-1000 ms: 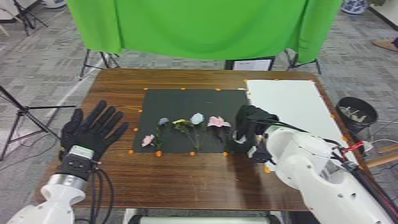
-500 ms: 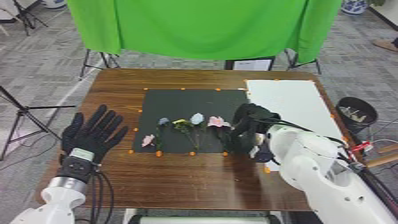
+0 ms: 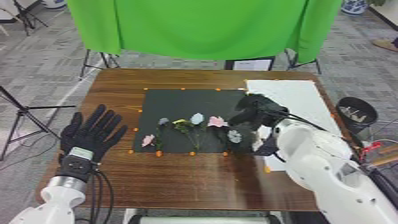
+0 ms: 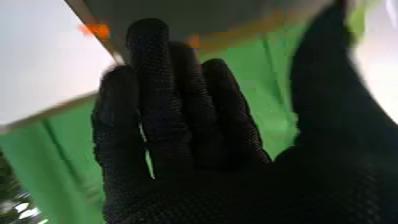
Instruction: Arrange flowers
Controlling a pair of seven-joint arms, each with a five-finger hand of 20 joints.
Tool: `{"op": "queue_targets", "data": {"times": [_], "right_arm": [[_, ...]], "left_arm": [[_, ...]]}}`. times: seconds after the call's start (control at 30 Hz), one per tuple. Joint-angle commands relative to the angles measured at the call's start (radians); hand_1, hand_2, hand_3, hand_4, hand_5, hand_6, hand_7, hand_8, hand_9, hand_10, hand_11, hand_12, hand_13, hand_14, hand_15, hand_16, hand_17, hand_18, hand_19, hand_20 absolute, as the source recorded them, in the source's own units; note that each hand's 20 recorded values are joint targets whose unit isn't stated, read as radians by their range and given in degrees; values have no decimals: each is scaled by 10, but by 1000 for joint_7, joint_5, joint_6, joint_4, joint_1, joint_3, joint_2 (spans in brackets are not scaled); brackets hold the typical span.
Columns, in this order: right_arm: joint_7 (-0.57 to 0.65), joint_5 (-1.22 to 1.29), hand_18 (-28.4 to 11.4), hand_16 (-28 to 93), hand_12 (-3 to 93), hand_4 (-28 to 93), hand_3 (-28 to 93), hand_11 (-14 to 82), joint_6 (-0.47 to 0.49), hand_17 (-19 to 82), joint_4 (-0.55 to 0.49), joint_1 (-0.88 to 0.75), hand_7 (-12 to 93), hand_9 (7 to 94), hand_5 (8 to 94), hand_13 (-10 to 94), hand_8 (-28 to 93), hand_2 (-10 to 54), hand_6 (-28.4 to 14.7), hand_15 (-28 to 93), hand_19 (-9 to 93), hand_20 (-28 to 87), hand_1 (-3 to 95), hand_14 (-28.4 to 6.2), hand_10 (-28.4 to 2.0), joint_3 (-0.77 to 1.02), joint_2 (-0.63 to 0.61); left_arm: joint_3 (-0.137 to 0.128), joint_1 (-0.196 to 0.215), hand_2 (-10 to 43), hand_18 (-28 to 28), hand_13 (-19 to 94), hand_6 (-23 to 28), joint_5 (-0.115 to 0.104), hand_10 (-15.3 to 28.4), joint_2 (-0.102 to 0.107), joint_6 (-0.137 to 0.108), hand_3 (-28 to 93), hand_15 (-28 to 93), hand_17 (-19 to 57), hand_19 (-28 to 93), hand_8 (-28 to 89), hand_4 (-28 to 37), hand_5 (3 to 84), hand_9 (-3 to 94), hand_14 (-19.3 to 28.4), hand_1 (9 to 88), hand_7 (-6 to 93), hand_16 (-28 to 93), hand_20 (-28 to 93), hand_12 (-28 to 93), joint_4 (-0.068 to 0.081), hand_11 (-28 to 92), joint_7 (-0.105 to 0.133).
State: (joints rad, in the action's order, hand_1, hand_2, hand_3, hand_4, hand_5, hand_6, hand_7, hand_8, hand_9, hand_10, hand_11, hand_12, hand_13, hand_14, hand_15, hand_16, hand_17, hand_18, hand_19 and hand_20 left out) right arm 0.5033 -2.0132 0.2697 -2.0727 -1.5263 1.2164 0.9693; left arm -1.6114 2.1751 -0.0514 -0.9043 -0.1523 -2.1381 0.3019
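In the head view my right hand (image 3: 259,109) is above the seam between the black sheet (image 3: 182,104) and the white sheet (image 3: 289,92). A grey-white flower (image 3: 234,136) lies on the black sheet just below that hand, apart from it. To its left lie a pink flower (image 3: 218,121), a pale blue-white one (image 3: 197,118), a yellowish one (image 3: 181,121), a bluish one (image 3: 163,121) and a small pink one (image 3: 148,140). My left hand (image 3: 87,134) is open left of the black sheet. In the right wrist view my right hand (image 4: 195,135) has straight fingers and holds nothing.
Orange markers (image 3: 192,154) edge the sheets on the brown table (image 3: 195,182). A dark bin (image 3: 357,111) stands on the floor beyond the table's right edge. A green curtain (image 3: 200,30) hangs behind the table.
My right hand has risen, with a little sideways movement, off the grey-white flower, which has come into sight. The left hand has hardly moved.
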Motion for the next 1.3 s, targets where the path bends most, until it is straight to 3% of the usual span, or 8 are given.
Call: {"op": "queue_targets", "data": {"times": [0.03, 0.17, 0.27, 0.37, 0.6, 0.87, 1.0, 1.3], "right_arm": [[-188, 421, -209, 155, 149, -255, 759, 76, -109, 222, 32, -78, 83, 349, 276, 365, -76, 32, -83, 266, 559, 211, 183, -190, -194, 223, 38], [-319, 637, -187, 174, 145, -268, 746, 26, -131, 153, 70, -120, 48, 262, 201, 261, -60, 70, -86, 134, 372, 171, 141, -180, -187, 304, 71], [-409, 796, -181, 223, 139, -277, 756, 14, -175, 146, 103, -127, 58, 263, 224, 251, -66, 72, -67, 54, 288, 183, 104, -175, -174, 317, 80], [-479, 956, -177, 227, 130, -280, 763, 1, -210, 141, 129, -129, 62, 269, 244, 240, -72, 66, -48, 29, 240, 177, 75, -167, -157, 324, 84], [-545, 1163, -170, 218, 118, -282, 772, 1, -247, 140, 126, -175, 79, 281, 276, 234, -85, 48, -24, 20, 195, 177, 49, -158, -138, 366, 78], [-472, 1145, -162, 209, 110, -283, 767, 7, -141, 146, 104, -231, 69, 295, 305, 240, -85, 41, -28, 24, 155, 177, 46, -155, -137, 477, 126], [-454, 1141, -162, 206, 108, -283, 765, 9, -122, 145, 101, -232, 67, 297, 315, 240, -84, 44, -29, 25, 152, 181, 45, -155, -134, 480, 132], [-435, 1130, -163, 199, 105, -282, 764, 8, -121, 143, 108, -215, 62, 293, 319, 233, -82, 44, -32, 23, 149, 185, 46, -155, -135, 463, 133]], "left_arm": [[-11, -23, 125, 143, 229, 87, 62, 152, 25, 27, 697, 271, -62, 323, -91, -283, 399, 321, 143, 288, 115, -81, 63, 79, 8, 165, 19], [-24, -24, 123, 135, 181, 78, 131, 133, 34, 19, 698, 209, -64, 308, -90, -283, 375, 268, 121, 275, 88, -90, 57, 57, 10, 130, 34], [-24, -17, 122, 129, 158, 75, 191, 133, 51, 37, 697, 178, -64, 294, -87, -283, 366, 263, 110, 249, 84, -92, 53, 53, 22, 128, 101], [-35, -5, 124, 109, 123, 74, 218, 127, 58, 12, 695, 123, -59, 245, -83, -283, 353, 236, 90, 202, 70, -89, 44, 49, 20, 99, 140], [-89, 30, 121, 62, 28, 65, 335, 100, 57, -63, 685, 51, -78, 163, -81, -283, 301, 160, 43, 193, 47, -103, 42, 38, 6, 50, 118], [-130, 66, 119, 31, -36, 61, 388, 85, 52, -109, 684, 34, -112, 107, -77, -283, 272, 108, 20, 192, 41, -117, 40, 32, -17, 26, 113], [-145, 72, 114, 30, -54, 59, 411, 86, 46, -92, 687, 34, -118, 100, -76, -283, 263, 98, 34, 196, 44, -118, 44, 33, -22, 22, 98], [-168, 82, 110, 47, -18, 58, 393, 99, 58, -55, 678, 46, -108, 113, -76, -283, 262, 112, 52, 204, 46, -108, 49, 37, -29, 21, 100]]}}
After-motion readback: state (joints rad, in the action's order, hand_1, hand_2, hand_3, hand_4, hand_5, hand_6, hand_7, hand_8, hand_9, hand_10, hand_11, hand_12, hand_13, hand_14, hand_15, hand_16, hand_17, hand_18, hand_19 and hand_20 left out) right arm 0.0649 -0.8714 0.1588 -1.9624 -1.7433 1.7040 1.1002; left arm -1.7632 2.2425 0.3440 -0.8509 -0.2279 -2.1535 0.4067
